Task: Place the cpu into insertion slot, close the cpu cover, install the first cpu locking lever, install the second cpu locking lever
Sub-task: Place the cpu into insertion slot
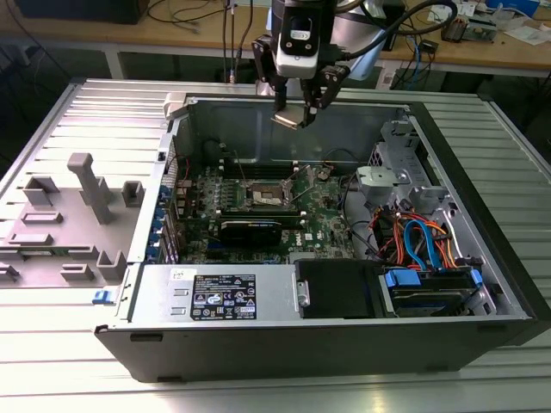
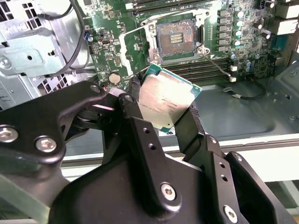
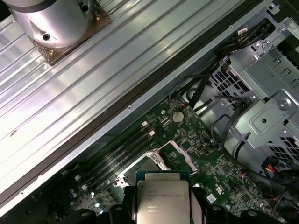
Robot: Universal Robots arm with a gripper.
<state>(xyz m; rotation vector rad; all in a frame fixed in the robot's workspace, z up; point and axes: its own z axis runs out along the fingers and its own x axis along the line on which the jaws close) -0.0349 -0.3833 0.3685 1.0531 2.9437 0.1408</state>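
The hand (image 1: 296,112) is clamped on the cpu (image 2: 166,100), its black fingers (image 2: 191,128) pinching opposite edges, probably to leave the chip's underside free for seating. Below the hand and well apart from it, the insertion slot (image 2: 176,39) lies bare on the green motherboard (image 2: 107,28). The cpu cover (image 2: 124,51) is swung open beside the slot, so nothing blocks entry.

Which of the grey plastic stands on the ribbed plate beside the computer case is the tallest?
The grey T-topped post: it rises well above the low blocks around it.
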